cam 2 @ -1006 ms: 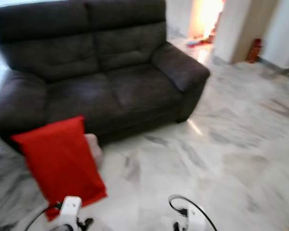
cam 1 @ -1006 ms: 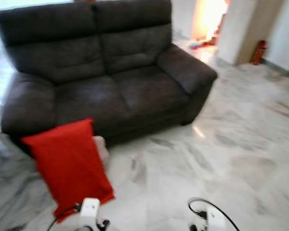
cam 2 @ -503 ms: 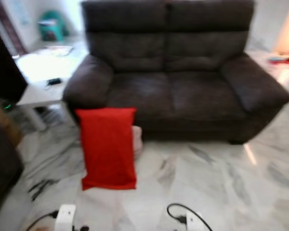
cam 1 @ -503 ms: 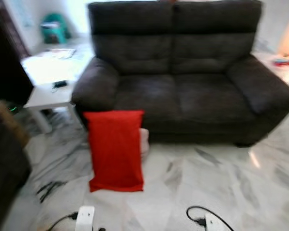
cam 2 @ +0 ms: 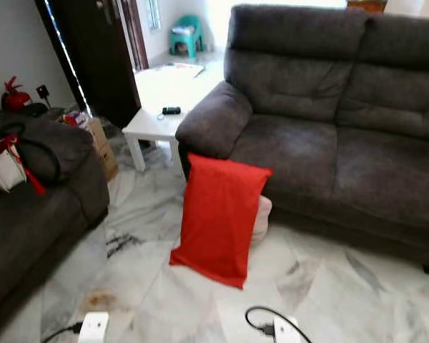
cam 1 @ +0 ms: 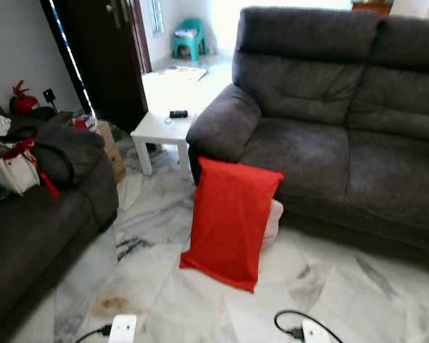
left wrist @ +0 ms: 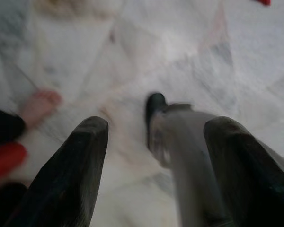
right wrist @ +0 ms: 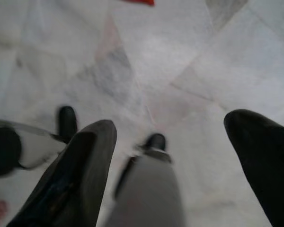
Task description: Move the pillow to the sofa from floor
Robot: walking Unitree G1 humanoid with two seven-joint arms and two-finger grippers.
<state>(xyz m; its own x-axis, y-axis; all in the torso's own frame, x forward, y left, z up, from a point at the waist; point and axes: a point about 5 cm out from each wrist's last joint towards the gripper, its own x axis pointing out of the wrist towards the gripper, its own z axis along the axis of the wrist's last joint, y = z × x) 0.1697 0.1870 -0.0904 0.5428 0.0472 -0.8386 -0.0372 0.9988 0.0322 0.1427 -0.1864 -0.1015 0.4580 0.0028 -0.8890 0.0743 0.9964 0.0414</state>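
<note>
A red pillow (cam 1: 230,219) stands on its end on the marble floor, leaning against the front of the dark grey sofa (cam 1: 336,143) near its left armrest. Something pale (cam 1: 272,219) lies behind the pillow at the sofa's base. My left gripper (left wrist: 154,142) hangs open over the floor, with my own legs and feet below it. My right gripper (right wrist: 173,142) is open too and hangs over the floor and my legs and feet. Neither one is near the pillow.
A small white side table (cam 1: 162,130) with a dark remote stands left of the sofa. A second dark couch (cam 1: 36,214) with bags on it fills the left side. A dark door (cam 1: 104,50) stands behind it. A person's bare foot (left wrist: 40,104) is on the floor.
The camera has swung left: the sofa and pillow now sit further right in view, and the second couch, door and side table have come in. The picture is sharper.
</note>
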